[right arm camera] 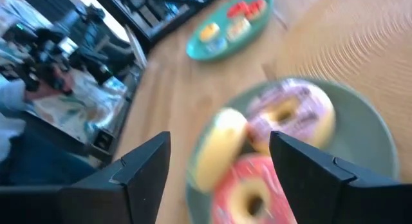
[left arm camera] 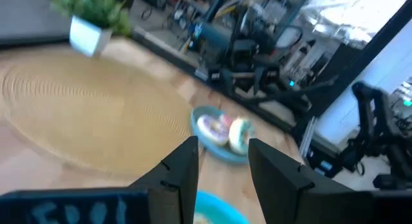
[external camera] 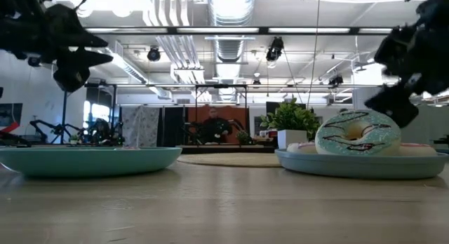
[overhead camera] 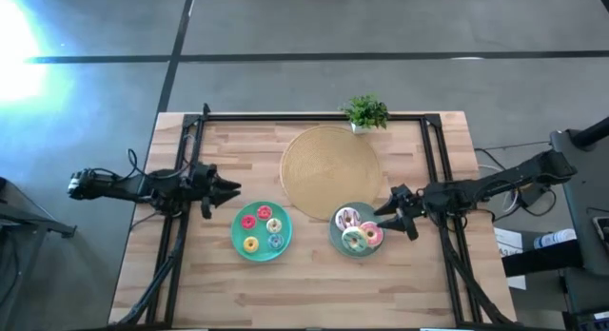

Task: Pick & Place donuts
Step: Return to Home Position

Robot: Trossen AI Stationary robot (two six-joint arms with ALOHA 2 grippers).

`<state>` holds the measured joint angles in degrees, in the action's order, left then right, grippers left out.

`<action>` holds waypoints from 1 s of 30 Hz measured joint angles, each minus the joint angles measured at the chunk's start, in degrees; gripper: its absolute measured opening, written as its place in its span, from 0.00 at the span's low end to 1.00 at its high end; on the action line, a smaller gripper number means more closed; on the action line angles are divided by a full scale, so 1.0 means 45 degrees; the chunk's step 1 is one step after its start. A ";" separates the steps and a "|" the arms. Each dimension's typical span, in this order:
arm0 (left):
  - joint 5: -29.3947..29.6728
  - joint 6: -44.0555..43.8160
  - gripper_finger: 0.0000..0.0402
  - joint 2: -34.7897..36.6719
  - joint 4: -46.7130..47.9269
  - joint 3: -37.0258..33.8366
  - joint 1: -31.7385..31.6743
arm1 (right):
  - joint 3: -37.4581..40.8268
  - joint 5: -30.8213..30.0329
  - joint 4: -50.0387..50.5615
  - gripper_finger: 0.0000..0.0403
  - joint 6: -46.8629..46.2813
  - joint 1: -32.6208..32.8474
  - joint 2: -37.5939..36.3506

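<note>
A teal plate [overhead camera: 239, 238] left of centre carries several tiny donuts, among them a red one [overhead camera: 264, 213], a yellow one [overhead camera: 251, 243] and a blue one [overhead camera: 275, 241]. On the grey-green plate [overhead camera: 335, 235] to the right lie a white-pink sprinkled donut [overhead camera: 346, 218], a green-iced donut [overhead camera: 355, 240] leaning upright [external camera: 358, 134], and a pink donut [overhead camera: 372, 235]. My right gripper [overhead camera: 388, 220] hovers open at this plate's right rim, the three donuts just ahead of its fingers [right arm camera: 225, 159]. My left gripper [overhead camera: 228, 188] stands open above the table, off the teal plate's far left, holding nothing [left arm camera: 222, 166].
A big round tan mat [overhead camera: 328, 169] lies behind both plates. A small potted plant [overhead camera: 365, 112] stands at the far edge. Black rails [overhead camera: 314, 116] run along the far edge and down both sides of the wooden table. Bare wood lies in front of the plates.
</note>
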<state>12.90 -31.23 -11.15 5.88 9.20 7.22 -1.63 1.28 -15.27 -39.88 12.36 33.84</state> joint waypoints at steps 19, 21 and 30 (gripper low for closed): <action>-0.2085 -0.0227 0.27 0.1713 -0.1733 -0.1653 0.0010 | 0.0249 0.0014 0.2273 0.63 0.0000 -0.0005 0.0021; -0.1914 -0.0212 0.27 0.1718 -0.1349 -0.1648 0.0010 | 0.0249 0.0014 0.2278 0.63 0.0000 0.0000 0.0021; -0.0239 0.0275 0.27 0.1738 -0.1077 -0.1414 0.0010 | 0.0249 0.0023 0.2302 0.63 0.0000 0.0000 0.0021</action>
<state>11.82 -30.00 -3.33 1.04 2.83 7.27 -0.51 1.39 -4.91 -39.88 12.36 33.93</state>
